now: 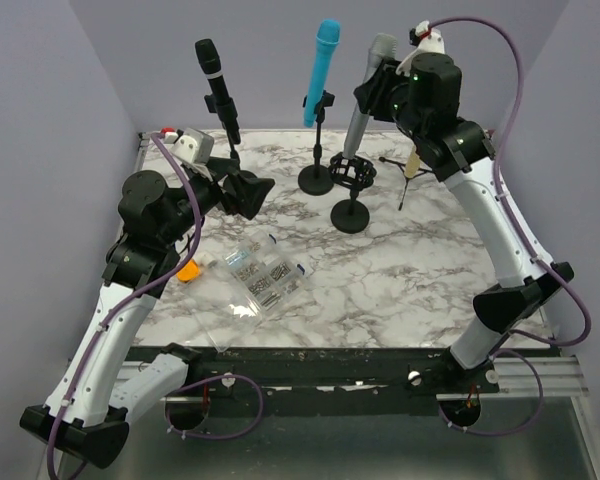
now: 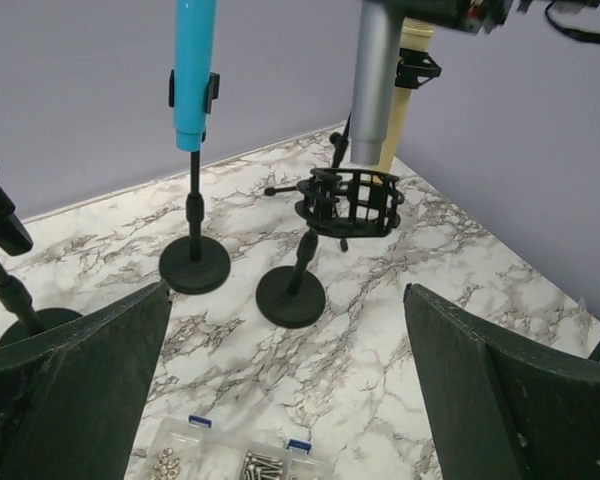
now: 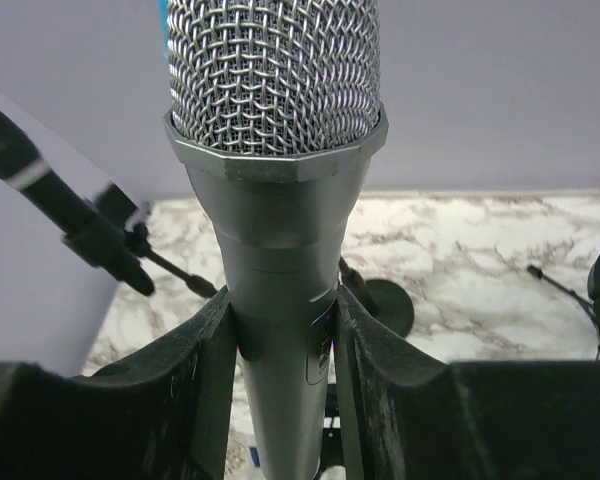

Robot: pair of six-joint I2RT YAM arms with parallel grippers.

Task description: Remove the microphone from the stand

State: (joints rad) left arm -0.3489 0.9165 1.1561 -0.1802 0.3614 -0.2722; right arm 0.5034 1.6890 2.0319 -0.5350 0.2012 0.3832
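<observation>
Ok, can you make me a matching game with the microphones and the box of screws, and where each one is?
Things:
1. blue microphone
2. silver microphone
3. black microphone
4. clear screw box

Places:
A. lying flat on the marble table
B. squeezed in the right pincer
C. farthest left, on its own stand
D. clipped on the stand just left of the shock mount

Pairs: 1-D, 2-B, 3-C, 4-A
</observation>
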